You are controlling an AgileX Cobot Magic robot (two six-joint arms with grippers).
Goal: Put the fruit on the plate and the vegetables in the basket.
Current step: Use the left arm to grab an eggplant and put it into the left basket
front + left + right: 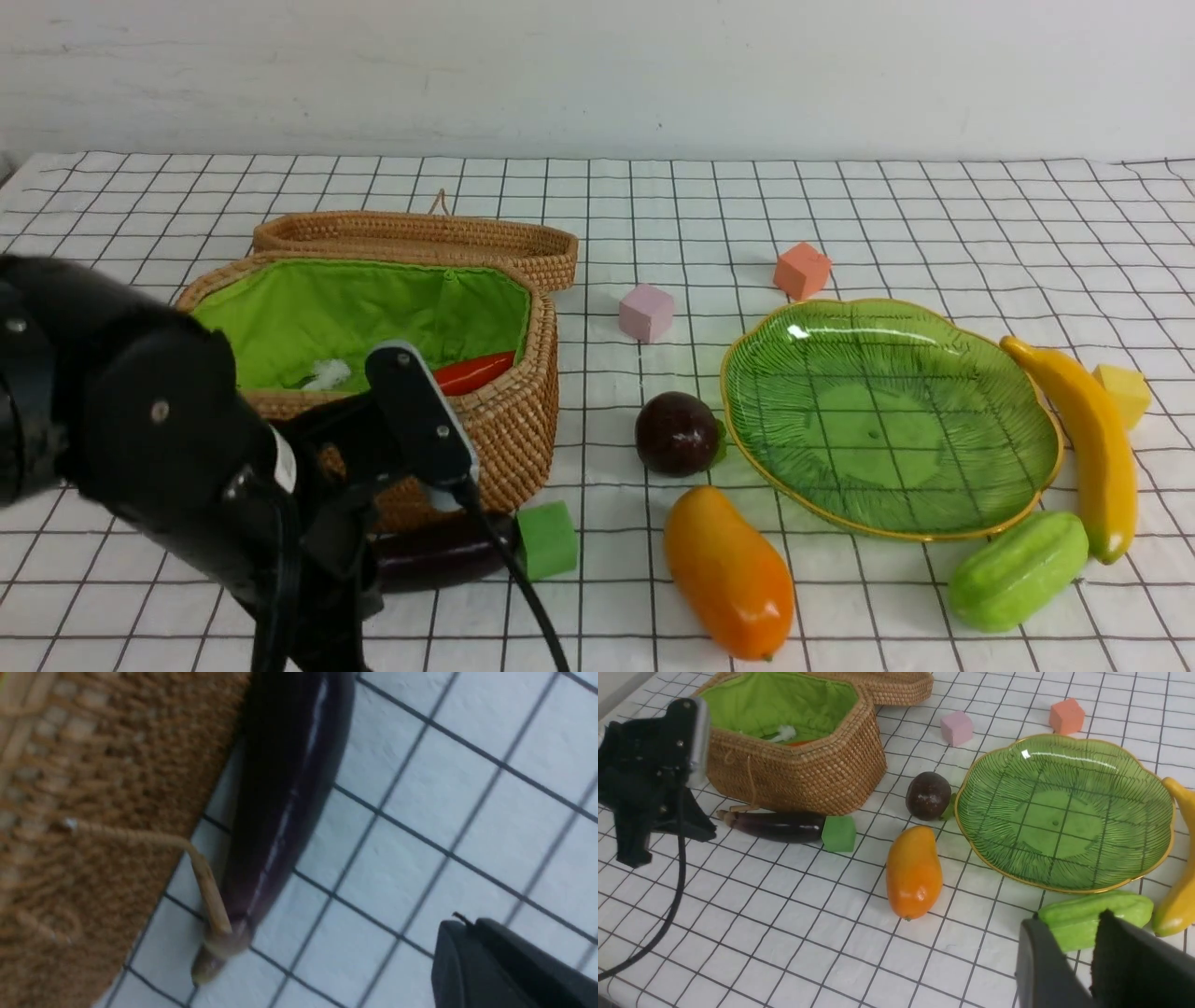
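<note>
The eggplant (429, 555), lying toward the bench's near edge just beside the wicker basket (509, 420), is judged best taken at mid-length, clear of the green cube (546, 539); the left fingers (514, 970) are almost shut, and the right fingers (1045, 970) are slightly parted, empty.

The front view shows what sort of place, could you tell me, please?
Probably a staged robot test bench, not a kitchen: checked cloth, toy mango, pink foam cube, bare white wall.
</note>
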